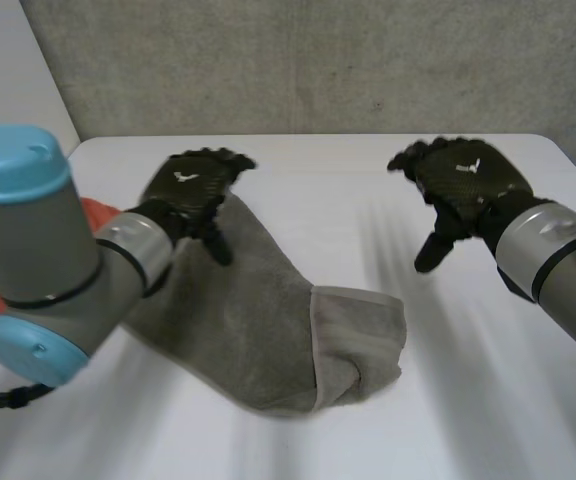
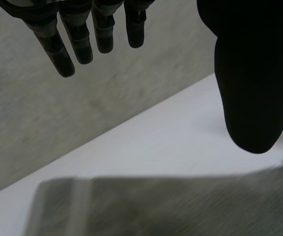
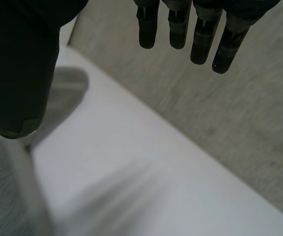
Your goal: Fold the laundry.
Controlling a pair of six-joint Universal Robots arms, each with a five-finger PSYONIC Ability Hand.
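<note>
Left hand (image 1: 193, 190) open over grey towel's (image 1: 258, 330) far end, right hand (image 1: 463, 180) open above tabletop (image 1: 468, 400), unreadable white emblem (image 1: 183, 178) on each hand's back.

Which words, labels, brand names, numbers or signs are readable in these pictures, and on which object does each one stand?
There is no readable word or number.
On the back of the left robot hand: a small white mark, a sign rather than letters, too small to read.
On the back of the right robot hand: a similar small white mark, also too small to read.
On the grey towel and the white table: no text.
</note>
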